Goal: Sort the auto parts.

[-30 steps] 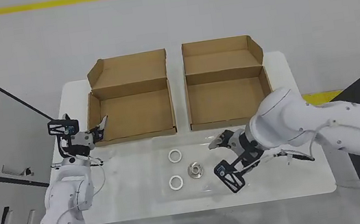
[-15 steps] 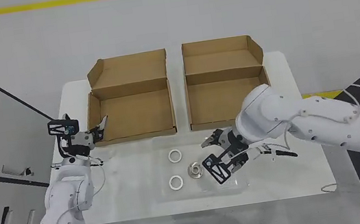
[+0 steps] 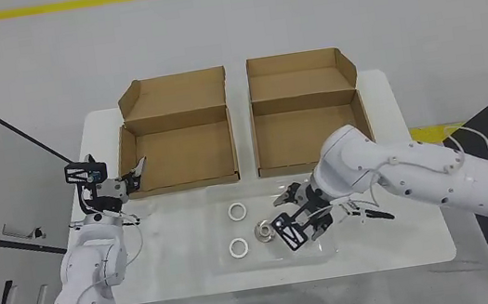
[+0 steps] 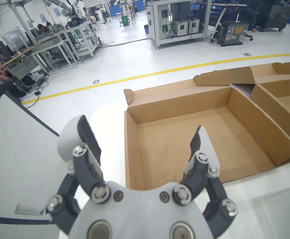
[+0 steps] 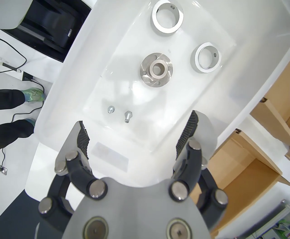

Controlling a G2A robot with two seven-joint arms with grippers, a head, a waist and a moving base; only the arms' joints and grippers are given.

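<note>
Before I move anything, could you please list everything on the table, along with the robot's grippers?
table: 1, white, under everything
cardboard boxes: 2, brown, open, side by side on the table's far side
clear tray: 1, transparent, on the table in front of the boxes
metal rings: 2, silver, in the tray, apart from each other
flanged hub: 1, silver, in the tray beside the rings
small bolts: 2, silver, in the tray, apart from the hub
left gripper: 1, white and black, open, beside the left box
right gripper: 1, white and black, open, over the tray by the bolts
</note>
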